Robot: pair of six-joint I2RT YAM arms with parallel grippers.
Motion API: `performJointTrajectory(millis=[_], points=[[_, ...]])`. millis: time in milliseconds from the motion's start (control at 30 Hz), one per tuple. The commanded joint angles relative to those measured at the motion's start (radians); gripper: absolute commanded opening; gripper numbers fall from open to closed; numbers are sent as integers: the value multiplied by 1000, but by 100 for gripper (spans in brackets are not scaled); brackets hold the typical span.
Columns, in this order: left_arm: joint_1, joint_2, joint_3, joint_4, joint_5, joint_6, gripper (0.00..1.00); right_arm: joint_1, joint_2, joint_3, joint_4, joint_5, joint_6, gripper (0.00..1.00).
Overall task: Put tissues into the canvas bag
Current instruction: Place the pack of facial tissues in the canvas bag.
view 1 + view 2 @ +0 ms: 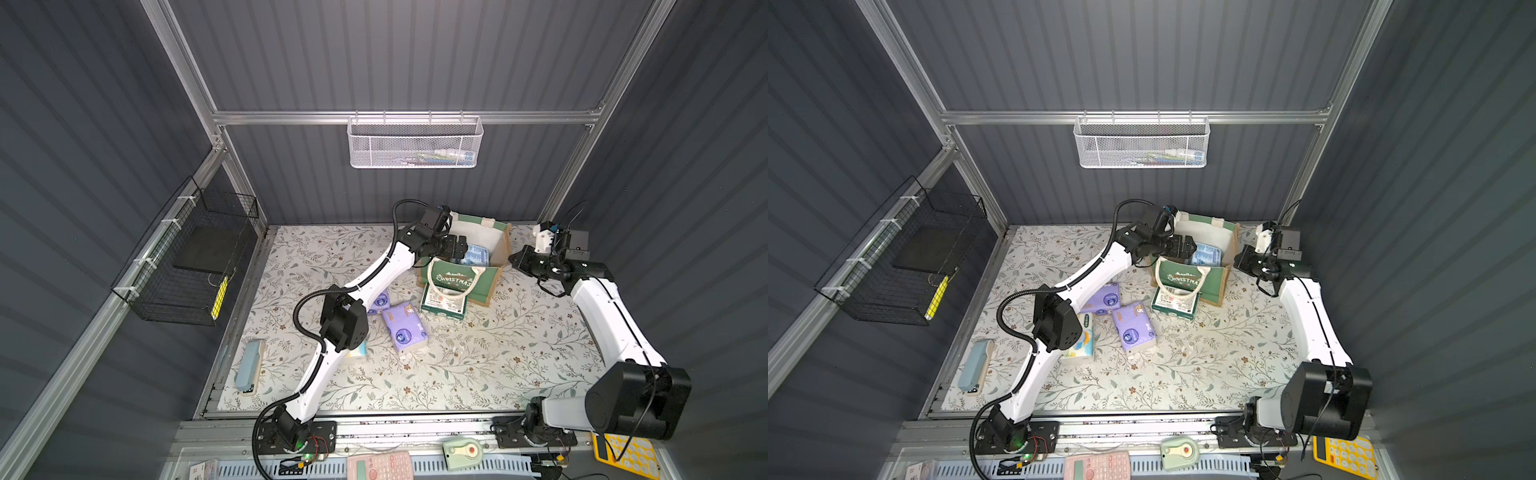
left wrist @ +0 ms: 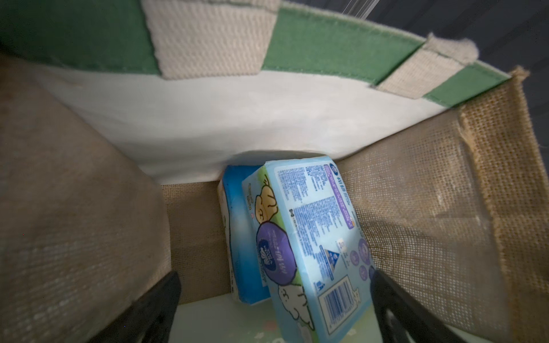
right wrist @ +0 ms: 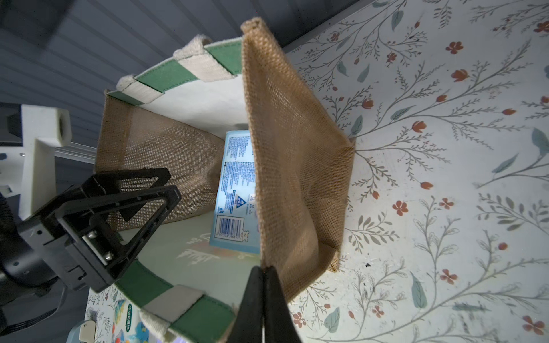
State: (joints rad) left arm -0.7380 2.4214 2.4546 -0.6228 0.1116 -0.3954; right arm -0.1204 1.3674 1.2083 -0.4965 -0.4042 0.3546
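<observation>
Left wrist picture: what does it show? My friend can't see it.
Inside the canvas bag, one light blue tissue pack leans on a second blue pack. The left gripper hangs open over them, holding nothing.

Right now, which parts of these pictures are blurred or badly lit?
Left wrist view: the canvas bag is out of focus on its near burlap wall, while the light blue pack is sharper, with a bright patch at its barcode end. Right wrist view: the floral table cover is brightly lit, the bag's inside shaded. Both top views: the cover is bright, the grey walls dark.
</observation>
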Motion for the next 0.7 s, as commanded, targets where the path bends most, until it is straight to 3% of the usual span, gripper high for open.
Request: performJointTrajectory(millis=[0, 267, 400, 667], points=[[8, -36, 6, -23, 7, -17, 100, -6, 13, 40, -10, 0, -19, 0], [-5, -132, -63, 84, -4, -3, 100, -7, 1, 56, -13, -20, -32, 0], [-19, -205, -127, 135, -59, 36, 100, -8, -28, 42, 5, -20, -27, 13], [-49, -374, -287, 274, -152, 104, 100, -12, -90, 17, 29, -19, -25, 50]])
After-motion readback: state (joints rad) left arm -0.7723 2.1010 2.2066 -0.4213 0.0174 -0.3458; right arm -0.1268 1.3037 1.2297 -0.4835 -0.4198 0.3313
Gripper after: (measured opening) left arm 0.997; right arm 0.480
